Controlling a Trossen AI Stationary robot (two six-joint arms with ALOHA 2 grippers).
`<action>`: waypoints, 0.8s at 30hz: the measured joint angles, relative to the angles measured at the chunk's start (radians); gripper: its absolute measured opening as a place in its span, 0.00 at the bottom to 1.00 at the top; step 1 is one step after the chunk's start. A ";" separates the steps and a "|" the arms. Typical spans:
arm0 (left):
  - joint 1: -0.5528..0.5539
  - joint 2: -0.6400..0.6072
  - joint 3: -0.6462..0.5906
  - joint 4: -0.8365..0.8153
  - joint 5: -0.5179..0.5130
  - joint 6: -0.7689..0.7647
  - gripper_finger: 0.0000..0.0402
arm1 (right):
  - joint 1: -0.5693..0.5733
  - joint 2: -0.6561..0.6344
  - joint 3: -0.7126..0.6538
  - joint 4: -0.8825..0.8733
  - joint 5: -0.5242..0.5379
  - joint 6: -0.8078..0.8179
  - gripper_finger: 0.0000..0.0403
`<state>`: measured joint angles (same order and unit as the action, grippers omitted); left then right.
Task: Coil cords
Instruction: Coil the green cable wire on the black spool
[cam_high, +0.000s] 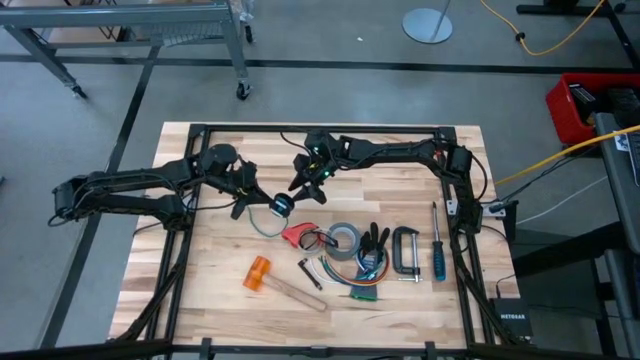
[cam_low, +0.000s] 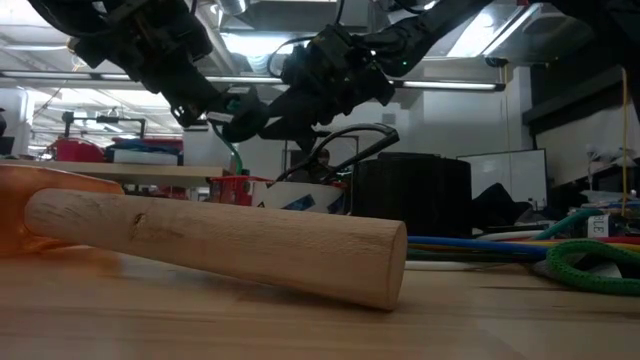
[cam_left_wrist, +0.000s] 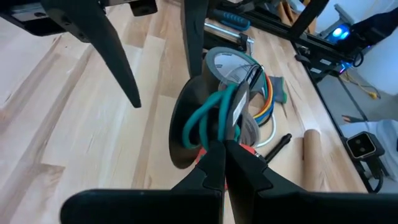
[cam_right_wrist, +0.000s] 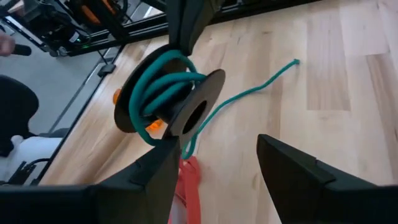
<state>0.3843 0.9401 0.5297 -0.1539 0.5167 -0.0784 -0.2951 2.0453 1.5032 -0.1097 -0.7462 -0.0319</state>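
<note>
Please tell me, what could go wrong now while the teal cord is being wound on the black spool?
1. The left gripper, jaws shut, holds the spool only at its rim, so it may twist or slip out.
2. The cord's free tail lies loose on the table; the turns already wound may loosen.
3. The right gripper, jaws open, is close and could knock the spool.

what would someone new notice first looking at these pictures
Probably the black spool wound with teal cord, held above the table's middle by the shut left gripper, with a loose tail of cord trailing across the wood. The open right gripper hovers right beside it. Nearer the front edge lies a cluster of tools, among them an orange-headed mallet and a roll of grey tape.
</note>
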 joint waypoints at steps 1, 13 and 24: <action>0.000 0.000 0.000 0.000 0.000 -0.003 0.00 | 0.000 0.000 0.000 0.000 -0.004 0.000 0.55; -0.028 0.000 0.000 0.001 -0.006 -0.027 0.00 | -0.040 0.000 0.000 -0.004 -0.070 0.025 0.55; -0.029 0.000 0.000 0.024 -0.006 -0.027 0.00 | -0.029 0.000 0.000 -0.002 -0.123 0.027 0.55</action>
<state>0.3550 0.9401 0.5297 -0.1304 0.5106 -0.1049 -0.3243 2.0453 1.5031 -0.1116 -0.8691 -0.0047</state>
